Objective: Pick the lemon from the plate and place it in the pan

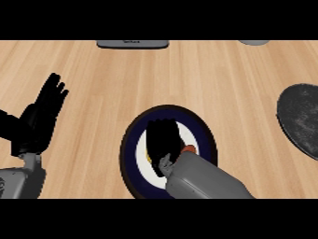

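Lemon: hidden, though a small orange bit (189,149) shows beside the right hand (165,140), which lies over the plate (206,135); whether its fingers are curled I cannot tell. The pan (309,119) sits well apart at the right. Left hand (34,121) rests spread at the left.

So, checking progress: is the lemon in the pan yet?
No: the pan at right holds nothing, and the right hand is over the plate.

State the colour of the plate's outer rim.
Dark navy blue, almost black, on the plate; seen in the head view.
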`<state>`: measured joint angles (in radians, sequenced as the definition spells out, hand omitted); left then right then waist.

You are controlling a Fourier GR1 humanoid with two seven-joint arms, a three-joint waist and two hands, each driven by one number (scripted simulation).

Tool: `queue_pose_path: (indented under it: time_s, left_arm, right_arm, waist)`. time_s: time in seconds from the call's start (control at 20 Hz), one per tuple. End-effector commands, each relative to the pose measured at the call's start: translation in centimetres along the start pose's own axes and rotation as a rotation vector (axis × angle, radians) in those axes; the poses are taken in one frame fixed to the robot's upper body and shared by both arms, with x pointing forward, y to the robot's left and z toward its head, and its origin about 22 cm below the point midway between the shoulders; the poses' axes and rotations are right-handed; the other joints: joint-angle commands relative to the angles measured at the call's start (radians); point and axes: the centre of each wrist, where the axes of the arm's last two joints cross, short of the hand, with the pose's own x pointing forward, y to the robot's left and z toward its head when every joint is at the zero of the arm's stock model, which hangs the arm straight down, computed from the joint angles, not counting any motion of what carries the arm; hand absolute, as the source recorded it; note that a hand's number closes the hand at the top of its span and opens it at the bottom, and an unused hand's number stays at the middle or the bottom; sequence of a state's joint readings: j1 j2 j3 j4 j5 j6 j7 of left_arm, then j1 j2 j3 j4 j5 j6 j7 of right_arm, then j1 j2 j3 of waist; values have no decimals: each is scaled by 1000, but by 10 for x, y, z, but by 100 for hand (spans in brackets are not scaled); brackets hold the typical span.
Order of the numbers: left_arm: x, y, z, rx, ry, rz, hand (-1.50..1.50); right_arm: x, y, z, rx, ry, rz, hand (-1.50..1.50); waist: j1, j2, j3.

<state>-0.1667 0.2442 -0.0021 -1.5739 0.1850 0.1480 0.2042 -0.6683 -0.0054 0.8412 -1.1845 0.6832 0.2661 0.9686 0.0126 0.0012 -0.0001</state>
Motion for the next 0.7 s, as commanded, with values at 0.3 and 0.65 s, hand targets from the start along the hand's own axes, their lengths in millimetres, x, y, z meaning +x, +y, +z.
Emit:
queue_pose_path:
  time_s: [0.3, 0.65]
  left_arm:
    - [7, -8, -9, -13, 8, 7, 0]
    - [-6, -8, 1, 4, 19, 2, 0]
  right_arm:
    - [2, 33, -12, -69, -56, -23, 150]
    - [-22, 3, -5, -101, -44, -104, 150]
  waist:
    - [4, 1, 0]
    - [-15, -3, 0]
